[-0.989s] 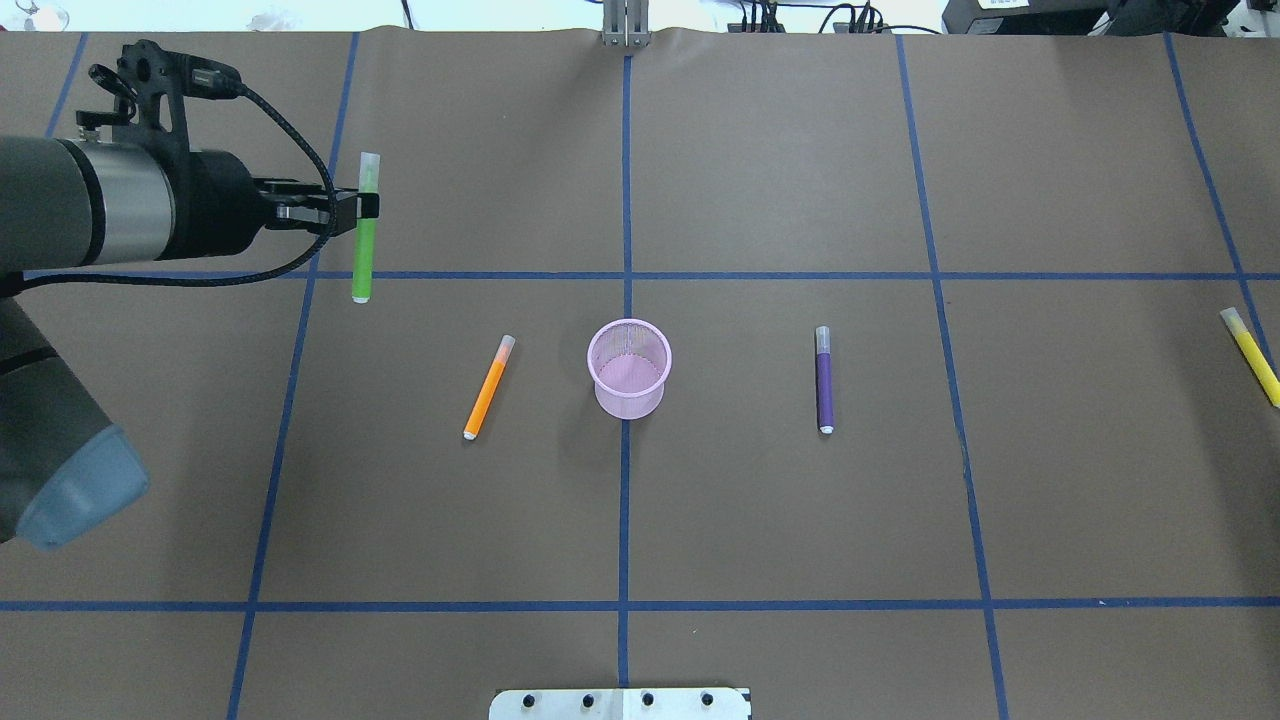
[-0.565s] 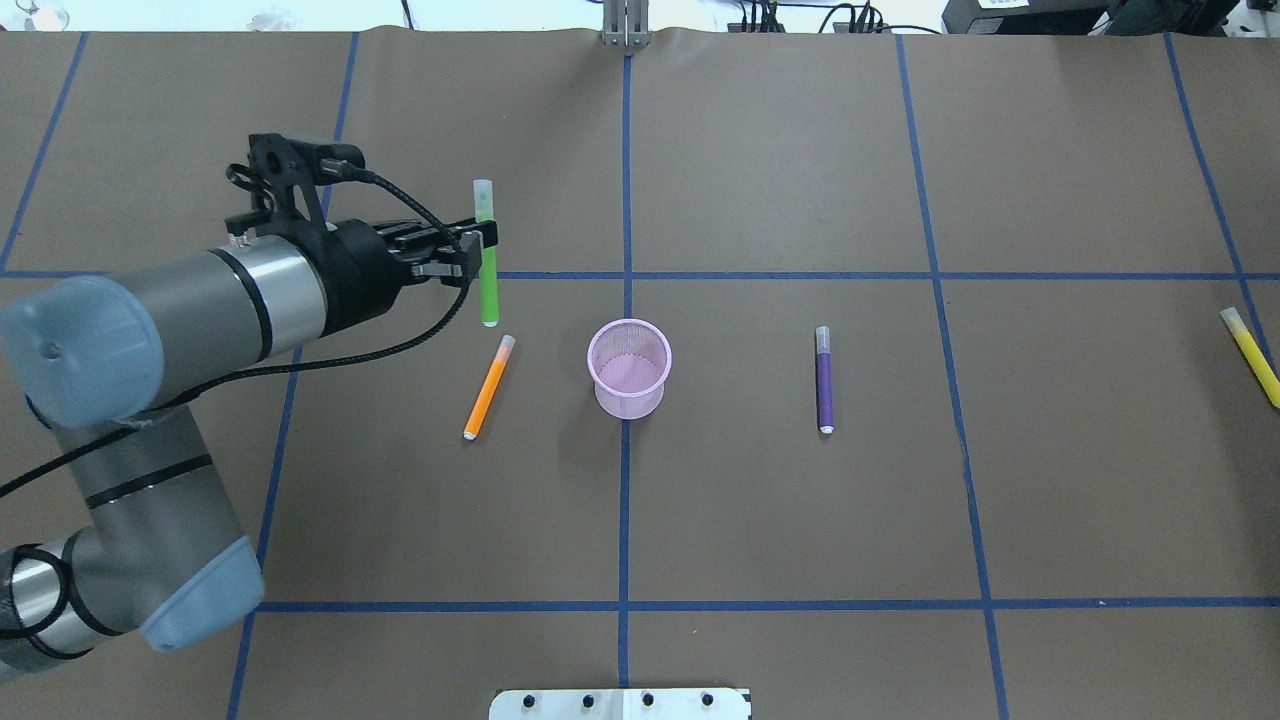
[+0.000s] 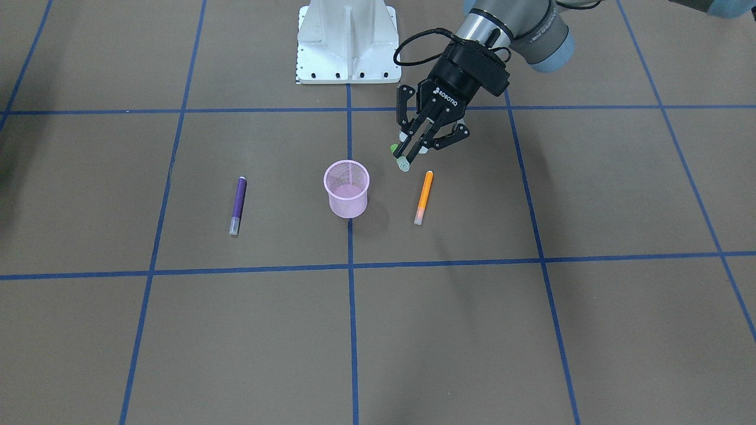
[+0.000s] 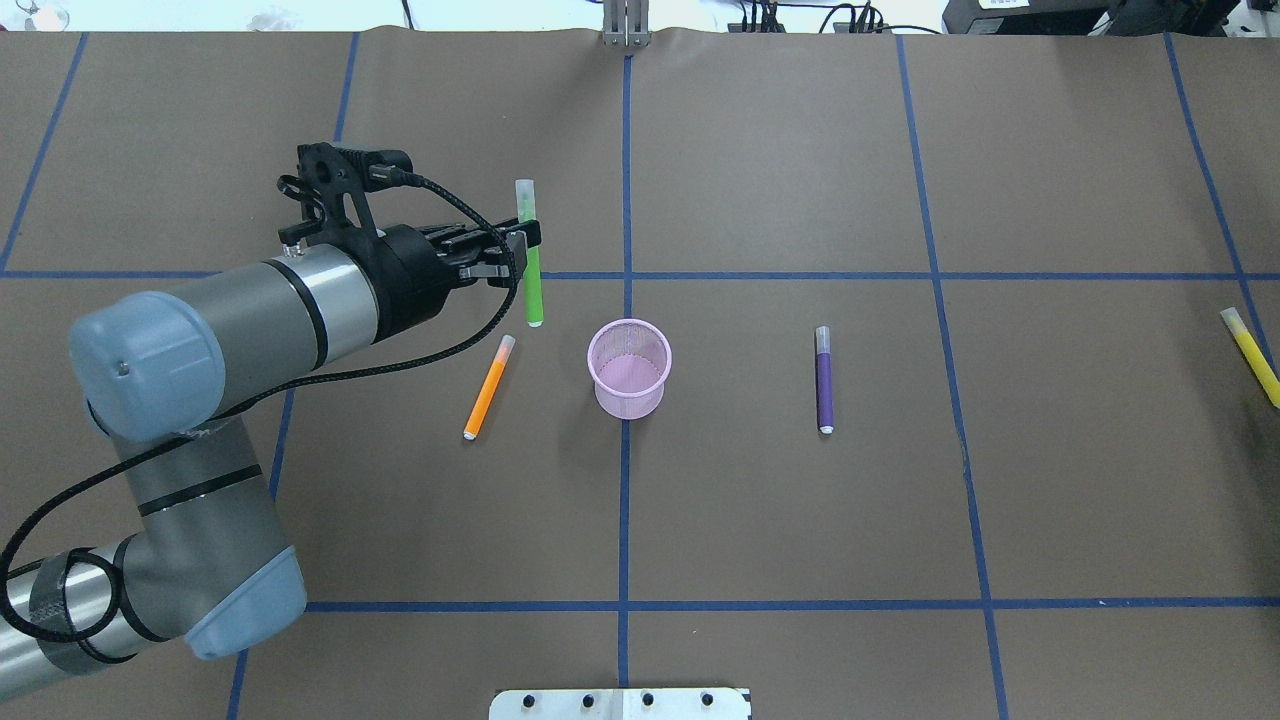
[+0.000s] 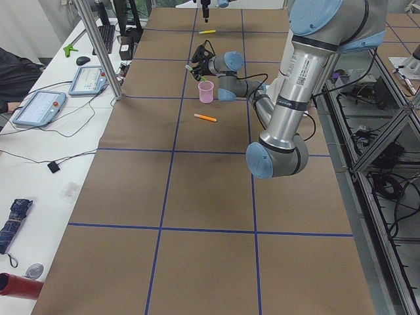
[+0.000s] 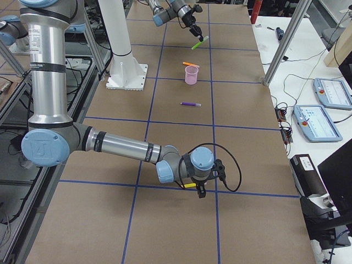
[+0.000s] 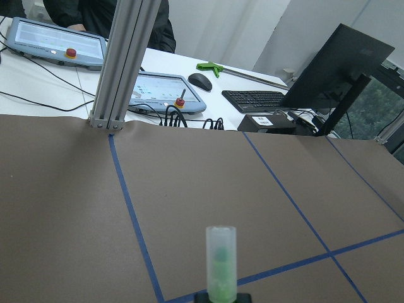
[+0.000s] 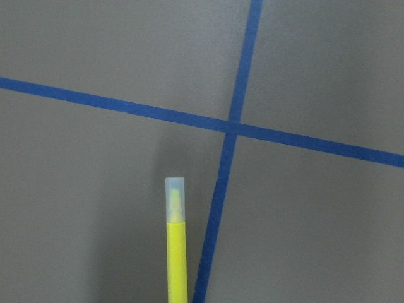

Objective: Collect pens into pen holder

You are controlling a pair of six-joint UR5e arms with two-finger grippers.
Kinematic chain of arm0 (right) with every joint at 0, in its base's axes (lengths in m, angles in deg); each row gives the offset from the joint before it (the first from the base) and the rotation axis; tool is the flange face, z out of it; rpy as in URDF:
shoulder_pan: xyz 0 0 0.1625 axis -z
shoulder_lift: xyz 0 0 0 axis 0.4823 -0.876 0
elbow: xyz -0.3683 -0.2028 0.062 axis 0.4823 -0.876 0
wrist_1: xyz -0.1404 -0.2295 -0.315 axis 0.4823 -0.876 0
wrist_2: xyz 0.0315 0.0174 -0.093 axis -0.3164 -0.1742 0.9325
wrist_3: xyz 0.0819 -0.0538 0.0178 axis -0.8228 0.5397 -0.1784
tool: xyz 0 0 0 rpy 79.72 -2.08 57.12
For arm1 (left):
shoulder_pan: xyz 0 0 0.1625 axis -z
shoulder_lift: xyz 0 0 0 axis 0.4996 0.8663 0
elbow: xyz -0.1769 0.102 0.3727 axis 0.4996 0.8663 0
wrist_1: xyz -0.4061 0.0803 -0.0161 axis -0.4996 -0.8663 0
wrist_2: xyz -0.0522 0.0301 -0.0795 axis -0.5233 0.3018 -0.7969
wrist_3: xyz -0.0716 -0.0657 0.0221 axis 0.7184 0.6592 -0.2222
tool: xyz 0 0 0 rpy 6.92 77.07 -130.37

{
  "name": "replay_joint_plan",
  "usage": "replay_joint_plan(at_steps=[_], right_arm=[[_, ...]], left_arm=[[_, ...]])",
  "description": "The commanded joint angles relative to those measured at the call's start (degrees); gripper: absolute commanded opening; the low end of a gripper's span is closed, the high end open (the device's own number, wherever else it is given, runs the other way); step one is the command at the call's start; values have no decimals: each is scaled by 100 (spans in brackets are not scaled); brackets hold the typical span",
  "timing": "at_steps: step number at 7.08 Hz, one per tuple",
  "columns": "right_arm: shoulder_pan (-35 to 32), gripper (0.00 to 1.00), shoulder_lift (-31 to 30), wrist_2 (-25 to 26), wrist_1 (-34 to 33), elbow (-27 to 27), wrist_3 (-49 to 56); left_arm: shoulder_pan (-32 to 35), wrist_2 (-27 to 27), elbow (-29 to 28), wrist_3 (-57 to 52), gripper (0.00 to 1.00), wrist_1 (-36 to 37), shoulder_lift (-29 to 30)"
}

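Your left gripper [image 4: 522, 243] has swung nearer the pen holder [image 4: 629, 372], fingers pinching the green pen [image 4: 534, 295] aloft, near the orange pen [image 4: 488, 388]; your right gripper [image 6: 199, 191] sits at the yellow pen [image 4: 1250, 355], fingers wide open.

We've got a brown table [image 4: 800, 150] gridded with blue tape lines [image 4: 625, 500]. The pen holder [image 4: 628, 398] is pink see-through mesh. There's a green pen [image 4: 533, 275], orange pen [image 4: 489, 388], purple pen [image 4: 824, 385] and yellow pen [image 4: 1252, 358], all with pale cloudy caps. The left gripper [image 4: 522, 251] is black, the left arm [image 4: 260, 310] silver-grey with light-blue covers.
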Motion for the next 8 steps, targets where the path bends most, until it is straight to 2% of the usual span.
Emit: replay_joint_plan(at_steps=[1, 5, 6, 8], right_arm=[[329, 99, 330, 98, 17, -400, -37], [532, 99, 402, 117, 17, -666, -38], [532, 94, 402, 117, 17, -667, -38], [567, 75, 411, 117, 17, -667, -38]], left_arm=[[-3, -1, -42, 5, 0, -10, 5], [-12, -10, -51, 14, 0, -10, -4], [-12, -10, -60, 14, 0, -10, -4], [-12, -10, -60, 14, 0, -10, -4]])
